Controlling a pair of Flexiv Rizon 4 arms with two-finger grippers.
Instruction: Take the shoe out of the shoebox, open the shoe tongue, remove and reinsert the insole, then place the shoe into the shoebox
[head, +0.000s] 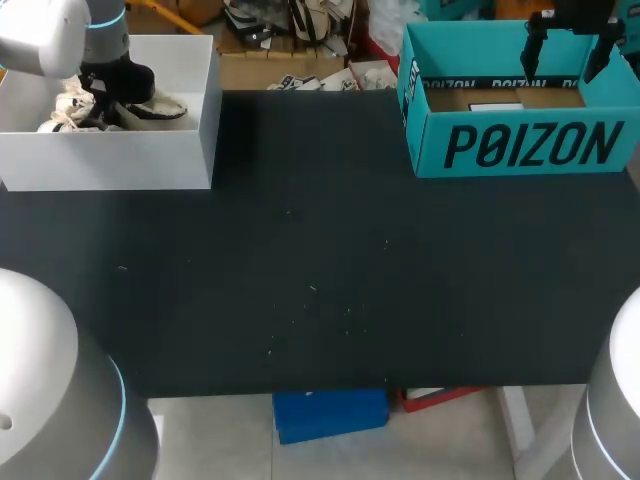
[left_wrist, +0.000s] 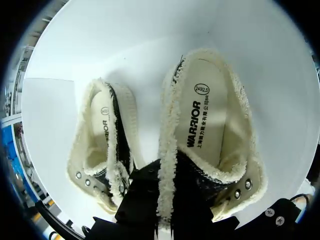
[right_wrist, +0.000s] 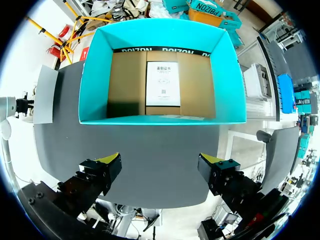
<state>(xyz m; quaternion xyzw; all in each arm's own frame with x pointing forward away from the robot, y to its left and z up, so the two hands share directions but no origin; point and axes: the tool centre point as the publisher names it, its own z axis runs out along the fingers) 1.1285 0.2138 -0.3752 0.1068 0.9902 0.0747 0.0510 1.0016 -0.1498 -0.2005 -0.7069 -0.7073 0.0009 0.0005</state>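
Gripper on right (right_wrist: 160, 160) wide open above shoebox (right_wrist: 95, 75)

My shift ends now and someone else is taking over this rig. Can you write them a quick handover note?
Left gripper: down in the white box, over one shoe; grip cannot be told.
Right gripper: open, above the teal shoebox, which holds only a paper card.
A second shoe lies beside the first; both insoles are in.
Done: nothing visibly.
Left: lift shoe out, open tongue, pull and refit insole, box it.
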